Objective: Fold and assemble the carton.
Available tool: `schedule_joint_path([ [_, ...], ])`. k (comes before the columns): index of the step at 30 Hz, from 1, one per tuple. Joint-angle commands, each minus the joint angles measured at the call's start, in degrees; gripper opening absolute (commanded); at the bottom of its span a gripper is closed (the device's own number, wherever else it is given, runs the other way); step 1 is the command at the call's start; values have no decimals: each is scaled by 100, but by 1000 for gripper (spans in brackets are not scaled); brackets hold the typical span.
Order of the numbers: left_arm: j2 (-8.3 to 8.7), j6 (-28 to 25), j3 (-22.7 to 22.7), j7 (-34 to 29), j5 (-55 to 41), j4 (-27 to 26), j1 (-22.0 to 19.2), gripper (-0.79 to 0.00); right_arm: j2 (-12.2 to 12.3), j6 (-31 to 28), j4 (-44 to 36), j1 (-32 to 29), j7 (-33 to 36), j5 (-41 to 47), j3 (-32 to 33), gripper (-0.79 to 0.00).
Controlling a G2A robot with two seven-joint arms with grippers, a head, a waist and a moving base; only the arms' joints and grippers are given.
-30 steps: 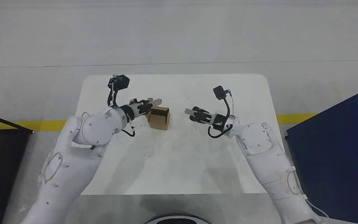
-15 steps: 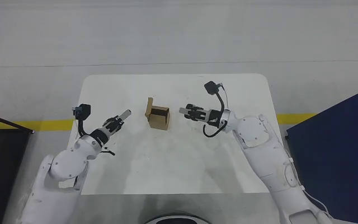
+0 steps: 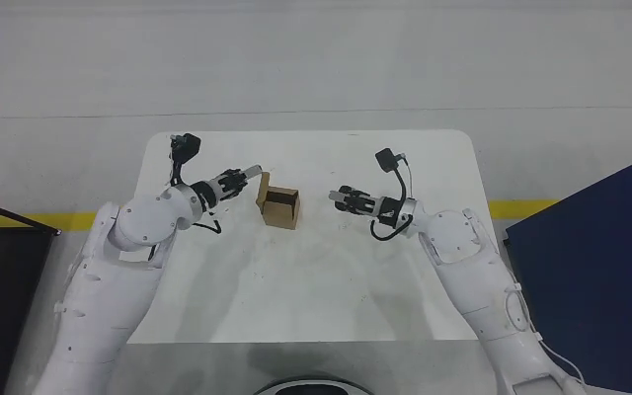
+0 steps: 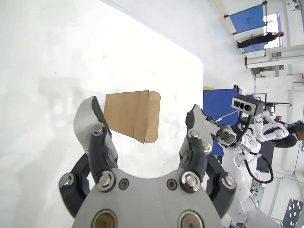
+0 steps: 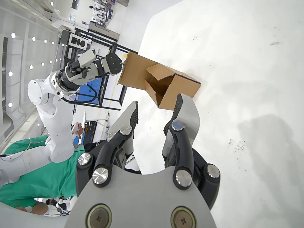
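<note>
White arms (image 3: 138,222); black cables (image 3: 375,235); grey left pincer (image 4: 144,106), silver screws (image 4: 187,179).

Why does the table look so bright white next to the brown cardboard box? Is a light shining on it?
Left wrist view: glare washes out the white table around the brown cardboard carton. Right wrist view: ceiling lamps show in the room behind. Top view: the table looks evenly lit.

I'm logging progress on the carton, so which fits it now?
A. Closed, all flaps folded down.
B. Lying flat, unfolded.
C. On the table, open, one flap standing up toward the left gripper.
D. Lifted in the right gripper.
C: the carton sits on the table with its inside showing and one flap upright on the side of the open left gripper; the right gripper is open and holds nothing.
</note>
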Motion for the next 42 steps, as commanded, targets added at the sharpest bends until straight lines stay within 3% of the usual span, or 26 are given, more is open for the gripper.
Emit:
schedule_joint_path([
  [1, 1, -135, 92, -199, -30, 137, -78, -742, 10, -33, 14, -46, -11, 26, 38, -511],
  [3, 3, -256, 152, -336, -54, 246, -121, -717, 18, -58, 13, -78, -22, 43, 59, -511],
  [4, 6, -300, 165, -374, -60, 296, -133, -785, 21, -60, 14, -89, -23, 50, 61, -514],
  [17, 59, -348, 241, -524, 249, 322, -212, -785, 33, -1, -75, -140, -101, 27, -14, -505],
  [18, 61, -337, 249, -532, 266, 304, -218, -683, 36, 10, -87, -152, -114, 26, -8, -505],
  [19, 64, -337, 255, -544, 274, 290, -227, -526, 38, 25, -100, -163, -131, 21, -3, -505],
  [22, 67, -316, 287, -587, 314, 306, -283, -456, 45, 53, -150, -198, -151, 5, -2, -526],
  [24, 64, -325, 324, -617, 301, 351, -344, -489, 48, 89, -184, -216, -166, -6, -5, -536],
  [29, 45, -374, 453, -673, 260, 489, -525, -434, 55, 172, -258, -235, -187, -21, -14, -526],
  [32, 37, -390, 541, -746, 298, 585, -646, -443, 54, 229, -292, -238, -214, -34, -43, -526],
  [34, 25, -388, 601, -762, 285, 676, -726, -551, 54, 260, -310, -239, -230, -44, -53, -526],
  [36, 15, -409, 669, -811, 285, 817, -814, -563, 56, 295, -321, -247, -252, -46, -54, -529],
  [38, 1, -421, 740, -811, 298, 941, -902, -637, 59, 335, -337, -254, -262, -60, -54, -529],
  [39, -7, -431, 769, -801, 285, 980, -934, -785, 61, 349, -346, -258, -266, -66, -52, -529],
  [42, -21, -509, 843, -781, 244, 1065, -976, -785, 66, 402, -351, -275, -274, -66, -46, -526],
])
